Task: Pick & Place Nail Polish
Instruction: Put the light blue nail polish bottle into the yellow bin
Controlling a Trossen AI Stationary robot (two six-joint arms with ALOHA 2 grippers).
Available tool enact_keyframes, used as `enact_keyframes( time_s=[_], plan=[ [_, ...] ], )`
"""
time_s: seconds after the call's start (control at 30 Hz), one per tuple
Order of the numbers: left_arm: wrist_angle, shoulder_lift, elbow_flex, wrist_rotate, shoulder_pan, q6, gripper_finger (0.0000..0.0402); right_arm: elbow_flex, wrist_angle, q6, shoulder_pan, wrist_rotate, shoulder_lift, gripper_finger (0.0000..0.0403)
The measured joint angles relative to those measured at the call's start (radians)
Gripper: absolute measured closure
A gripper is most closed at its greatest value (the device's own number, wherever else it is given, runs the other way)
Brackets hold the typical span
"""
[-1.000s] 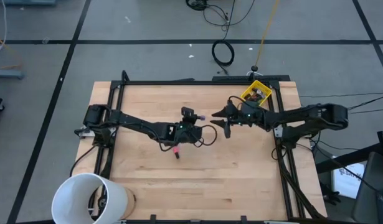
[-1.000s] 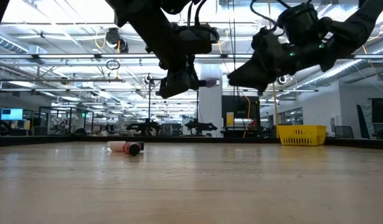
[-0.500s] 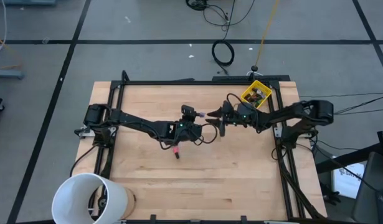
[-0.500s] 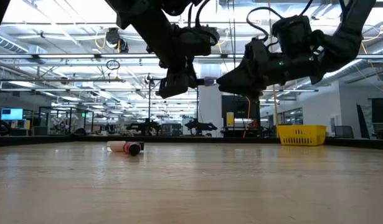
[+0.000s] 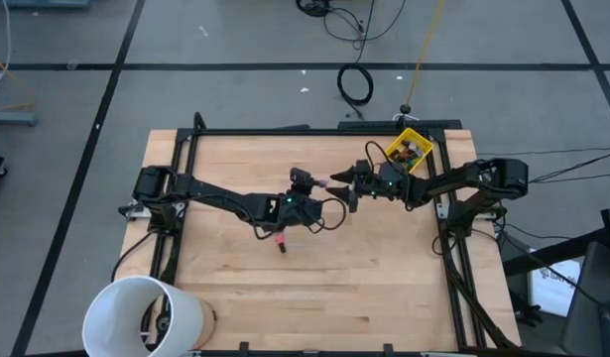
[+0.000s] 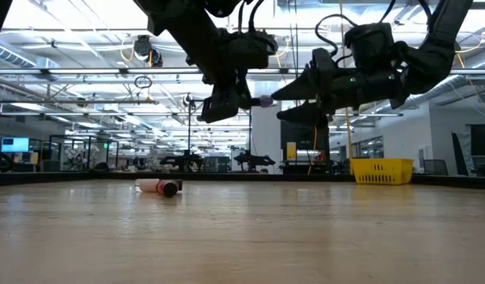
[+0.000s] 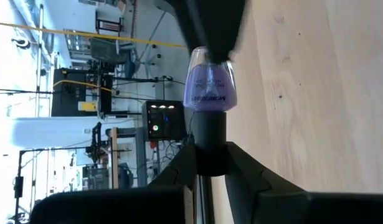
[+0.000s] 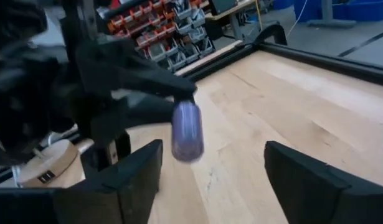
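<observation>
Holding a purple nail polish bottle (image 7: pixel 210 87) by its cap, left hand (image 5: pixel 306 184) faces the spread-apart right hand (image 5: pixel 340 188) above the desk (image 5: pixel 384 268).

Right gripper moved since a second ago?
Yes. The right gripper has moved away from the yellow plastic bin, toward the purple nail polish bottle the left gripper holds.

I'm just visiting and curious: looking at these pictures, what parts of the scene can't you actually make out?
- Yellow bin: its contents are too small to identify from above; in the low view its wall hides them.
- Purple bottle held by the left gripper: its label is too fine to read; it is blurred in the right wrist view.
- Bottle lying on the table: too small to tell details.
- White bucket: cut off by the high view's bottom edge.
</observation>
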Motion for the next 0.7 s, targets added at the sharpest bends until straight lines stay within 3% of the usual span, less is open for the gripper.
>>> enact_keyframes(
  time_s=[0.2,0.7],
  plan=[
    [0.059,0.0,0.0,0.005,0.0,0.039,0.0364,0.0,0.06,0.001,0.031,0.002,0.0,0.0121],
    [0.135,0.0,0.0,0.011,-0.009,0.091,0.0364,0.0,0.096,0.026,0.04,0.003,0.001,0.0163]
  ],
)
